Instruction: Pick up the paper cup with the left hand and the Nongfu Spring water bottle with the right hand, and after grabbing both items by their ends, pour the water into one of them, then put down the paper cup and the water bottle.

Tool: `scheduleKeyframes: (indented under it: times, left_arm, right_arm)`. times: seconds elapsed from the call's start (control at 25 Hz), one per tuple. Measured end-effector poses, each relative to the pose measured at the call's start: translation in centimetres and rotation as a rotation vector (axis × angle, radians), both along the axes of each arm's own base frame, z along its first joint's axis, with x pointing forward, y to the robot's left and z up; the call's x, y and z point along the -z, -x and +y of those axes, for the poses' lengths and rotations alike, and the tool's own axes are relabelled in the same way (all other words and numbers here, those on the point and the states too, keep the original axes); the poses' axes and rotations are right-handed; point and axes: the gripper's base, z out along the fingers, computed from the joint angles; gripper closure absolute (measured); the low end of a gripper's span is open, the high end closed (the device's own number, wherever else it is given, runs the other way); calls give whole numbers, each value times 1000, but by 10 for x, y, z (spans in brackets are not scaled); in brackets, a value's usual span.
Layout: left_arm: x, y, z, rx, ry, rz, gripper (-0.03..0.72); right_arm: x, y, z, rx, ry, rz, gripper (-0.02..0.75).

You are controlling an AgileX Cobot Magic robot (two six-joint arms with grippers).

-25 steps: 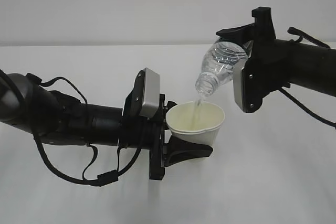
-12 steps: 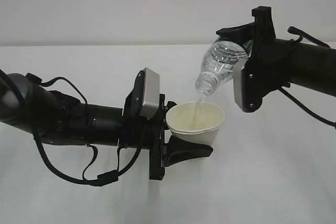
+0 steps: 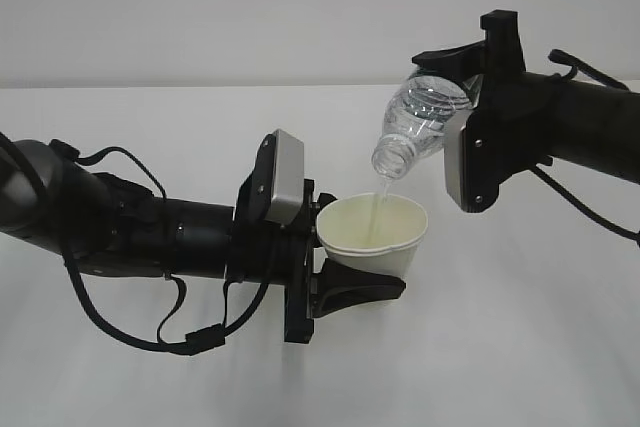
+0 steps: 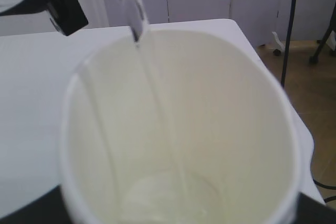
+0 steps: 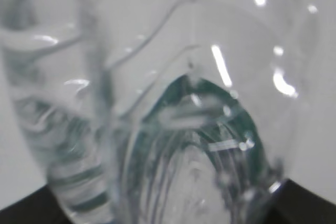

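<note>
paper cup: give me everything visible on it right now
The paper cup is a small cream-white cup with a rolled rim, tapering toward its base. It is held upright above the white table, clamped low on its side in the left hand. Its mouth sits just under the tilted water bottle, apart from it. A thin stream of water falls inside and a shallow pool lies at the bottom. It looks squeezed slightly out of round.

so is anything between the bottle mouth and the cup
Nothing visible. The bottle is tilted mouth-down above the cup, and the water falls through open air straight into it.
</note>
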Motion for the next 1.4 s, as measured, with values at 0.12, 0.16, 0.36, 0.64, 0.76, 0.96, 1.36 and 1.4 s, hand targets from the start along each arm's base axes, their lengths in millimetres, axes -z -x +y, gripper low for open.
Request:
scheduleKeyframes:
  times: [0.12, 0.16, 0.36, 0.64, 0.76, 0.96, 1.36, 1.4]
  left_arm:
    - [0, 0, 0, 0, 0, 0, 288]
    - [0, 0, 0, 0, 0, 0, 288]
    - [0, 0, 0, 0, 0, 0, 288]
    - [0, 0, 0, 0, 0, 0, 288]
    - [0, 0, 0, 0, 0, 0, 288]
    - [0, 0, 0, 0, 0, 0, 288]
    - [0, 0, 0, -5, 3, 1, 288]
    - [0, 0, 0, -5, 3, 1, 288]
  right_arm:
    - [0, 0, 0, 0, -3, -2, 288]
    - [-1, 0, 0, -1, -5, -4, 288]
    - [-1, 0, 0, -1, -3, -6, 288]
    - [-1, 0, 0, 1, -2, -11, 288]
    - [-1, 0, 0, 1, 0, -12, 288]
    - [-1, 0, 0, -1, 0, -17, 288]
    - [-1, 0, 0, -3, 0, -20, 288]
    - [-1, 0, 0, -3, 0, -20, 288]
